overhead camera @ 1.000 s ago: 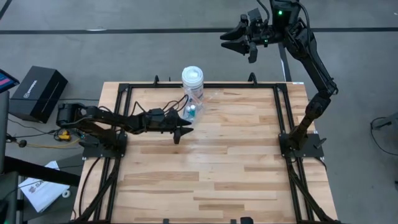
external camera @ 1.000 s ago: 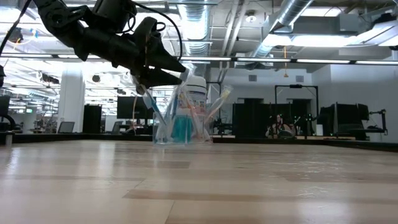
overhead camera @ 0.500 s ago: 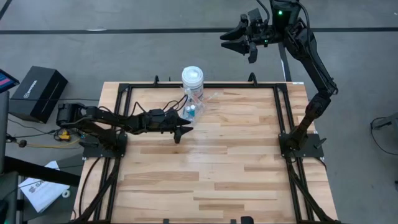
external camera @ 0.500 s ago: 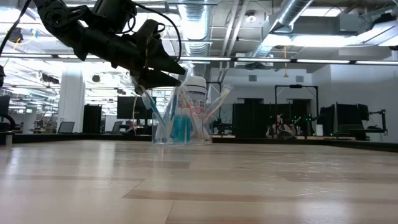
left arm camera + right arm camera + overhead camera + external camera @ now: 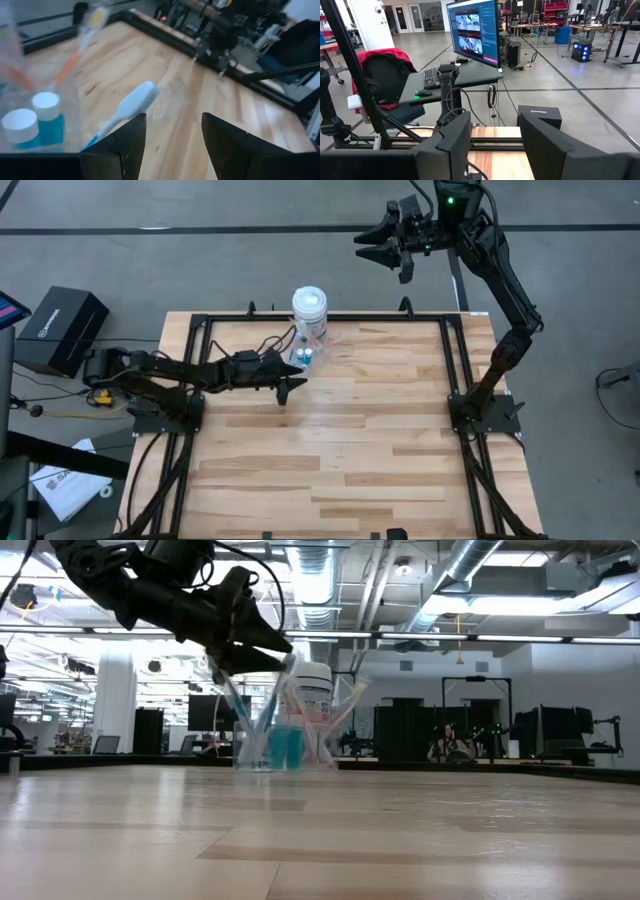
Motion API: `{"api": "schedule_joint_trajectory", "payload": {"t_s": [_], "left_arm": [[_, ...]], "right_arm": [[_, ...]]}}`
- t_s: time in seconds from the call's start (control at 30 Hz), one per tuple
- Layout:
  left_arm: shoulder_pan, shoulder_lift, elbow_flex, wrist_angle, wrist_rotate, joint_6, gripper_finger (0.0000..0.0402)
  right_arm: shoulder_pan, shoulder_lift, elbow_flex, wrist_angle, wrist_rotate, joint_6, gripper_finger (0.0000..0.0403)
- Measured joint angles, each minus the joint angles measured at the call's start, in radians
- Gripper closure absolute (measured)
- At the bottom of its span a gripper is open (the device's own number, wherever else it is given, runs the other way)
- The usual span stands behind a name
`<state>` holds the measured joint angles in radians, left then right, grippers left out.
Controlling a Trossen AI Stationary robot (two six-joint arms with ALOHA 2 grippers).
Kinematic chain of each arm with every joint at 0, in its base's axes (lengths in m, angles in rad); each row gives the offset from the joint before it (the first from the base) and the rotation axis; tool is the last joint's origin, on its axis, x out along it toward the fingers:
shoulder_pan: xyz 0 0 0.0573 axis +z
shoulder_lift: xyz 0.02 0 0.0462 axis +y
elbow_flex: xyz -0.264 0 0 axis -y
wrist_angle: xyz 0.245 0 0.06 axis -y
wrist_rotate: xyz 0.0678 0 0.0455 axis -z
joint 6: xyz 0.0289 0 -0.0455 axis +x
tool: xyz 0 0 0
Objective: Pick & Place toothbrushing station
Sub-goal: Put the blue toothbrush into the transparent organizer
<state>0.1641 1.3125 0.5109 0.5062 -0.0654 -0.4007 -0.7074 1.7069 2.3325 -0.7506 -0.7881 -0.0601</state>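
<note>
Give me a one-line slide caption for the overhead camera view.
Left end effector open beside the clear toothbrush holder and white jar; right end effector raised beyond the table.

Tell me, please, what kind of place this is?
Probably a robotics lab or workshop. A wooden table carries two robot arms, exposed ducts run along the ceiling, and a desk with a monitor and keyboard stands on the open concrete floor beyond.

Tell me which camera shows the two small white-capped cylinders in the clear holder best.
The left wrist view: both white-capped cylinders fill its corner inside the clear holder, their blue bodies plain. The high view gives only small white and blue dots by the white jar. The low view shows blue shapes through the holder. The right wrist view misses them.
</note>
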Motion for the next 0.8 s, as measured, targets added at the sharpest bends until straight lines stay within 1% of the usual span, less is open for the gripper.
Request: {"api": "schedule_joint_trajectory", "payload": {"t_s": [0.13,0.27,0.37,0.43,0.5,0.63,0.8], "left_arm": [[0.02,-0.047,0.0,-0.12,0.0,0.0,0.0213],[0.021,-0.044,0.001,-0.125,0.002,-0.022,0.0213],[0.011,-0.022,0.001,-0.129,0.002,-0.027,0.0213],[0.007,-0.021,0.001,-0.124,0.003,-0.027,0.0213],[0.007,-0.021,0.001,-0.123,0.004,-0.027,0.0213],[0.007,-0.027,0.001,-0.121,0.004,-0.036,0.0213],[0.007,-0.027,0.001,-0.124,0.004,-0.045,0.0213]], "right_arm": [[-0.001,0.0,0.0,0.0,0.0,0.0,0.0239],[-0.004,0.002,0.001,-0.04,0.005,0.004,0.0239],[-0.004,0.017,0.001,-0.141,0.067,-0.016,0.0241],[0.003,0.054,0.002,-0.217,0.135,-0.067,0.0247],[0.015,0.098,-0.003,-0.337,0.168,-0.106,0.0255],[0.04,0.223,-0.004,-0.477,0.17,-0.181,0.0275],[0.067,0.367,-0.003,-0.482,0.16,-0.227,0.0297]]}}
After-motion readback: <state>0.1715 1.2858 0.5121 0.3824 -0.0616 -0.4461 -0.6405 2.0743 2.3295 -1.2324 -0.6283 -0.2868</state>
